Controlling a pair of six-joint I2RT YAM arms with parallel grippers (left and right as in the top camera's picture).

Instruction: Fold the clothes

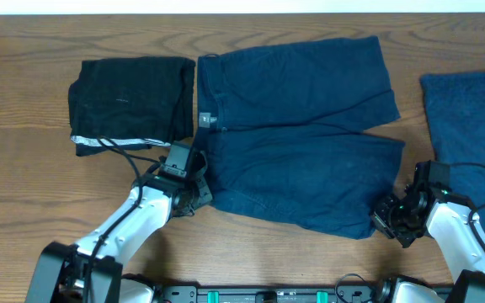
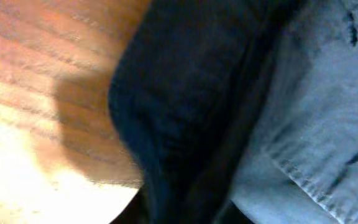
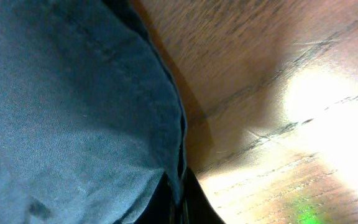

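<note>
Dark blue shorts (image 1: 301,135) lie flat in the middle of the table, waistband to the left. My left gripper (image 1: 199,195) is closing on the near waistband corner; in the left wrist view the blue cloth (image 2: 185,124) fills the jaws. My right gripper (image 1: 387,220) is shut on the near leg hem; in the right wrist view the hem (image 3: 173,149) runs between the fingers (image 3: 180,202). A folded black garment (image 1: 129,101) lies at the far left.
Another blue garment (image 1: 474,126) lies at the right edge, partly under my right arm. Bare wooden table (image 1: 23,185) lies to the near left and along the far edge.
</note>
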